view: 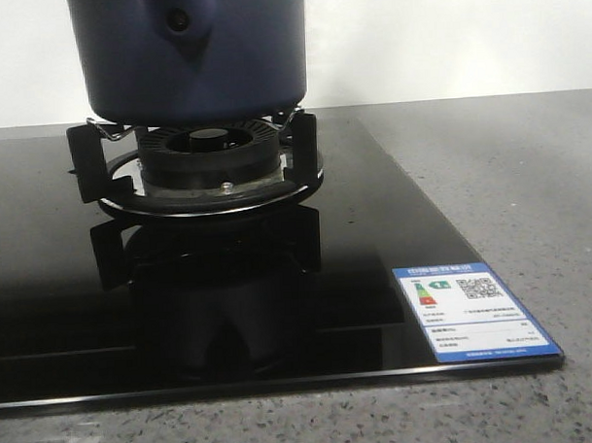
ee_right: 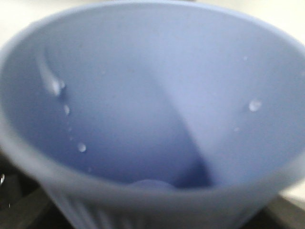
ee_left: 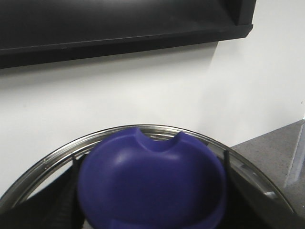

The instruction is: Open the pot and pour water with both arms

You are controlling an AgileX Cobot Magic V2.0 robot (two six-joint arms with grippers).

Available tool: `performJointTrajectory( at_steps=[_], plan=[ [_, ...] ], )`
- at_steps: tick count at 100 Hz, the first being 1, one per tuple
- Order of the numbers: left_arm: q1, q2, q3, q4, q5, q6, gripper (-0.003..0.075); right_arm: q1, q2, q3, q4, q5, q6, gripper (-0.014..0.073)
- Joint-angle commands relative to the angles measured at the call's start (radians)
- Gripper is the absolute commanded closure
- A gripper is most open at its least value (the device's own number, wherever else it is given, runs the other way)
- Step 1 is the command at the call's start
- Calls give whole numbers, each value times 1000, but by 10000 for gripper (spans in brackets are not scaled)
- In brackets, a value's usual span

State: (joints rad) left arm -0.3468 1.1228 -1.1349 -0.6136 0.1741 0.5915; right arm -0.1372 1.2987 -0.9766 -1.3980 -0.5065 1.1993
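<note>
pot (view: 188, 55) on burner (view: 208, 156)

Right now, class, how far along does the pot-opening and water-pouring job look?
Apparently done: the dark navy-blue matte pot sits on the black burner stand. In hand: the pale blue ribbed cup fills the right wrist view, droplets inside. Left: whether pouring is complete cannot be told.

Left hand (ee_left: 150, 200) barely visible: black fingers (ee_left: 66, 207), one ribbed, matte, blurred at close range.
</note>
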Motion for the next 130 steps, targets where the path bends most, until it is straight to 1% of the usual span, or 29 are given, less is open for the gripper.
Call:
performJointTrajectory(
  at_steps=[1,5,10,19,31,45,59,73,81,130],
  plan=[
    [2,-26,-40,-8,-86,-4,373,-76,-38,48,131,-147,-105,307],
    [2,-26,-40,-8,-86,-4,373,-111,-38,87,186,-179,-174,307],
    [2,-26,-40,-8,-86,-4,373,-136,-36,128,217,-205,-232,307],
    [2,-26,-40,-8,-86,-4,373,-162,-18,185,227,-225,-325,307],
    [2,-26,-40,-8,-86,-4,373,-165,25,238,229,-236,-436,307],
    [2,-26,-40,-8,-86,-4,373,-165,103,249,250,-267,-489,307],
    [0,-26,-40,-8,-86,-4,373,-165,179,249,300,-275,-568,307],
    [0,-26,-40,-8,-86,-4,373,-165,236,249,337,-317,-616,307],
    [0,-26,-40,-8,-86,-4,373,-165,255,249,350,-334,-616,307],
    [0,-26,-40,-8,-86,-4,373,-165,278,249,350,-318,-623,307]
  ],
)
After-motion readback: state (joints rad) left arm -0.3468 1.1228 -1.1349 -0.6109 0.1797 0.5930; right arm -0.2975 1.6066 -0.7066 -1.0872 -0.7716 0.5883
